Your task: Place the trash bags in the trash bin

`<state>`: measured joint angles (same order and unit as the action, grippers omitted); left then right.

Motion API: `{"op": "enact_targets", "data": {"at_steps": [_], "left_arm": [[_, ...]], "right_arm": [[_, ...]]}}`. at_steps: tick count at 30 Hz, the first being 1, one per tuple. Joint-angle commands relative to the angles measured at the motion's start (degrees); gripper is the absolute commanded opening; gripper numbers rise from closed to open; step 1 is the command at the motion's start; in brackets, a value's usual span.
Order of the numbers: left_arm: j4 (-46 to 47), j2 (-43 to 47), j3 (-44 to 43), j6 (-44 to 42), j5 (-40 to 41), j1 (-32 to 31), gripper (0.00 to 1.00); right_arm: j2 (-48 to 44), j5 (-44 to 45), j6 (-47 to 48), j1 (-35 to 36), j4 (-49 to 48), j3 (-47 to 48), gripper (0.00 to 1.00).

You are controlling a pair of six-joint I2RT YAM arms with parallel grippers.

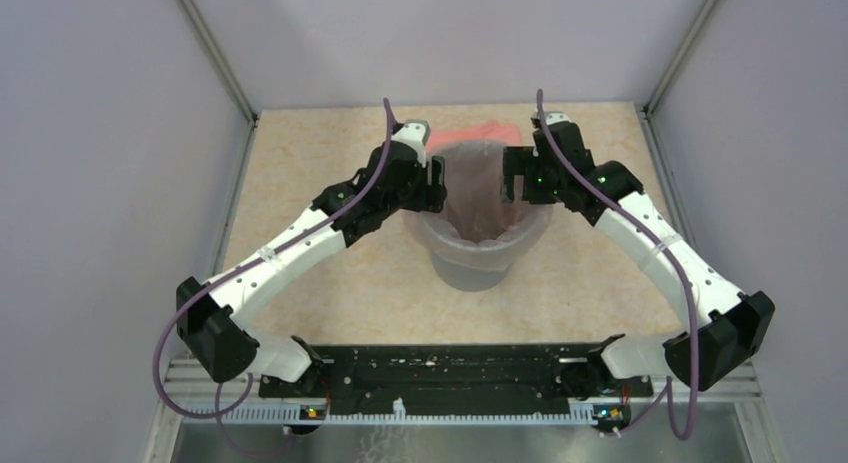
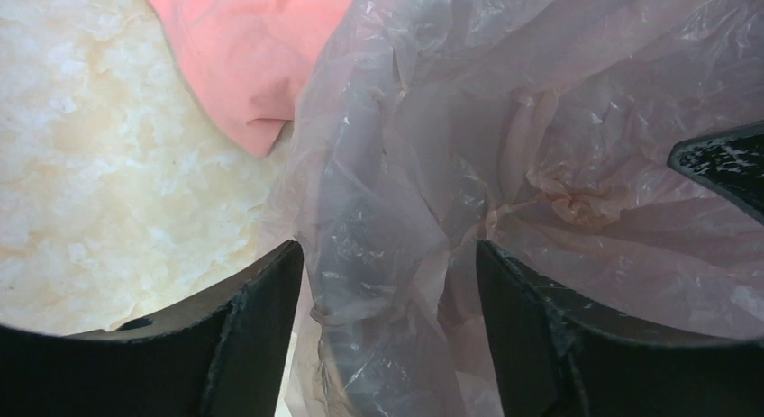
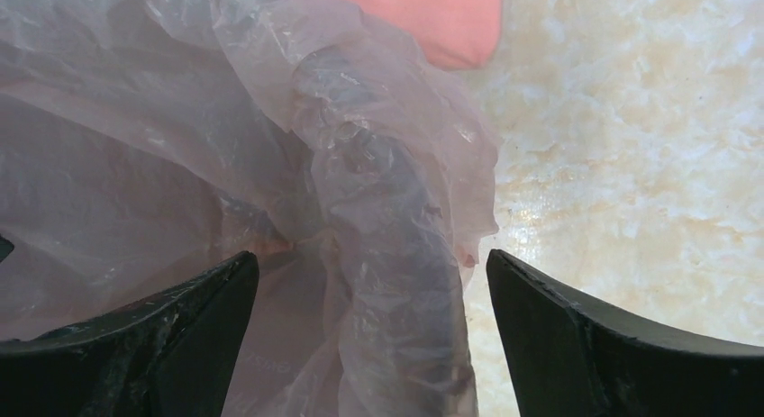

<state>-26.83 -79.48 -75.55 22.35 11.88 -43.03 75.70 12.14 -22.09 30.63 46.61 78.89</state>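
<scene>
The grey round trash bin [image 1: 478,268] stands mid-table. The pale pink see-through trash bag [image 1: 483,198] lines it, its film draped over the rim. My left gripper [image 1: 434,188] is open at the bin's left rim; in the left wrist view its fingers [image 2: 261,327] straddle the film-covered rim [image 2: 378,282]. My right gripper [image 1: 514,181] is open at the right rim; in the right wrist view its fingers [image 3: 559,336] straddle the film-covered rim [image 3: 396,282]. The bag's crumpled inside [image 2: 559,174] shows in the left wrist view. The bag does not look pinched by either gripper.
An opaque salmon-pink folded sheet [image 1: 472,133] lies on the table just behind the bin; it also shows in the left wrist view [image 2: 243,48] and the right wrist view [image 3: 432,16]. Grey walls enclose the beige table [image 1: 330,273] on three sides.
</scene>
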Motion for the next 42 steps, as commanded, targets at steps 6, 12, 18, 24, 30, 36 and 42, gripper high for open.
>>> {"op": "enact_targets", "data": {"at_steps": [6,12,18,24,30,36,42], "left_arm": [[0.0,5.7,-3.4,-2.3,0.6,-0.6,0.98],[1.1,10.7,-2.4,-3.8,-1.0,-0.6,0.98],[1.1,16.6,0.5,-4.2,-1.0,-0.6,0.98],[2.7,24.2,5.9,-2.5,-1.2,-0.6,0.98],[3.0,30.2,11.3,-0.7,-3.1,-0.6,0.98],[3.7,34.1,15.5,0.0,-1.2,-0.6,0.98],[1.6,34.7,15.6,-0.9,0.0,-0.6,0.98]], "right_arm": [[-6.3,-0.4,1.0,0.3,-0.3,5.5,0.99],[-9.7,-1.0,1.8,0.3,-2.7,5.8,0.99],[-15.2,-0.9,1.7,0.4,-5.4,3.7,0.99],[-21.9,-1.4,0.4,0.3,-8.0,-2.1,0.99],[-27.7,-1.6,-0.9,0.3,-10.5,-8.0,0.99],[-31.5,-1.5,-0.9,0.3,-12.3,-11.2,0.99],[-35.2,-1.4,-1.2,0.3,-14.4,-14.7,0.99]]}}
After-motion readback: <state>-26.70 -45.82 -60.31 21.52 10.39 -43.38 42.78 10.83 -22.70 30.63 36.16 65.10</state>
